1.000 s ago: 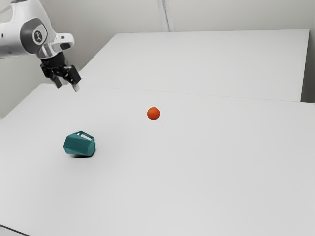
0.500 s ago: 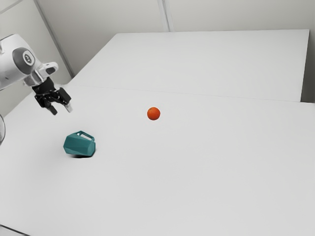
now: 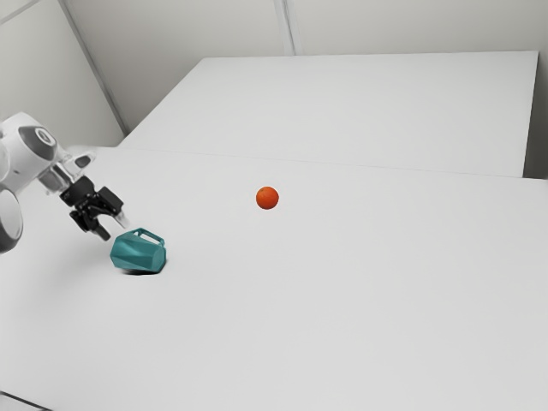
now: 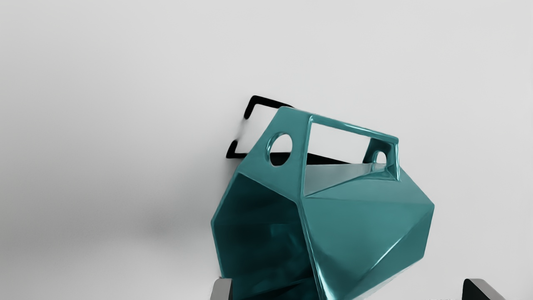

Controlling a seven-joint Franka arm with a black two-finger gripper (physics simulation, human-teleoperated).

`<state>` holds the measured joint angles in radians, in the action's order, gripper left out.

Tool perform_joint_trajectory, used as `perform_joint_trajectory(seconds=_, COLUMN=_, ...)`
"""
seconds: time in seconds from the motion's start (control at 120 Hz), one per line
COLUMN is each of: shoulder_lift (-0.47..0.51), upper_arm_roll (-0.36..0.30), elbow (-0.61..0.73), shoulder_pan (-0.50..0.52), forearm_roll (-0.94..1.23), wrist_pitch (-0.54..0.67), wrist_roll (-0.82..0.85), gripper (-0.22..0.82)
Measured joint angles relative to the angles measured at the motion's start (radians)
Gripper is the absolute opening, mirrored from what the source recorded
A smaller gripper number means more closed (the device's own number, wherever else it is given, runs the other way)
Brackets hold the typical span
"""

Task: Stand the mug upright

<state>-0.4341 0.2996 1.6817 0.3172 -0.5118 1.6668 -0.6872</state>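
Observation:
A teal faceted mug (image 3: pixel 138 253) lies on its side on the white table, its handle up. My gripper (image 3: pixel 115 229) is just above and beside it, toward the exterior view's left. In the wrist view the mug (image 4: pixel 358 225) shows its dark open mouth and angular handle. There the gripper (image 4: pixel 347 289) stands open, its two fingers wide apart, with the mug's body in view between them and one fingertip overlapping the mouth's edge. Whether that fingertip touches the mug, I cannot tell.
An orange ball (image 3: pixel 267 198) rests on the white table (image 3: pixel 342 317), off toward the exterior view's right from the mug. A raised white surface (image 3: pixel 360 107) stands farther back.
In the exterior view my arm has come down from the upper left, bringing the gripper close to the mug. Mug and ball have stayed where they were.

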Motion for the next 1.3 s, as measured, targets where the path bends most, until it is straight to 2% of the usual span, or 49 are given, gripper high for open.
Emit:
perform_joint_trajectory(seconds=0.233, shoulder_lift=-0.041, upper_arm_roll=-0.032, elbow=-0.005, shoulder_pan=0.049, forearm_roll=-0.090, wrist_pitch=-0.061, wrist_roll=-0.056, gripper=0.60)
perform_joint_trajectory(seconds=0.5, shoulder_lift=-0.081, upper_arm_roll=-0.123, elbow=-0.012, shoulder_pan=0.153, forearm_roll=-0.162, wrist_pitch=-0.105, wrist_roll=-0.104, gripper=0.58)
perform_joint_trajectory(seconds=0.6, shoulder_lift=-0.085, upper_arm_roll=-0.130, elbow=-0.010, shoulder_pan=0.163, forearm_roll=-0.180, wrist_pitch=-0.116, wrist_roll=-0.117, gripper=0.47)
perform_joint_trajectory(seconds=0.758, shoulder_lift=-0.085, upper_arm_roll=-0.131, elbow=-0.008, shoulder_pan=0.163, forearm_roll=-0.191, wrist_pitch=-0.125, wrist_roll=-0.132, gripper=0.15)
perform_joint_trajectory(seconds=0.842, shoulder_lift=-0.085, upper_arm_roll=-0.131, elbow=-0.009, shoulder_pan=0.165, forearm_roll=-0.193, wrist_pitch=-0.127, wrist_roll=-0.139, gripper=0.03)
perform_joint_trajectory(seconds=1.0, shoulder_lift=-0.083, upper_arm_roll=-0.131, elbow=-0.008, shoulder_pan=0.161, forearm_roll=-0.201, wrist_pitch=-0.127, wrist_roll=-0.149, gripper=-0.07)
perform_joint_trajectory(seconds=1.3, shoulder_lift=-0.047, upper_arm_roll=-0.130, elbow=0.007, shoulder_pan=0.121, forearm_roll=-0.216, wrist_pitch=-0.127, wrist_roll=-0.154, gripper=-0.15)
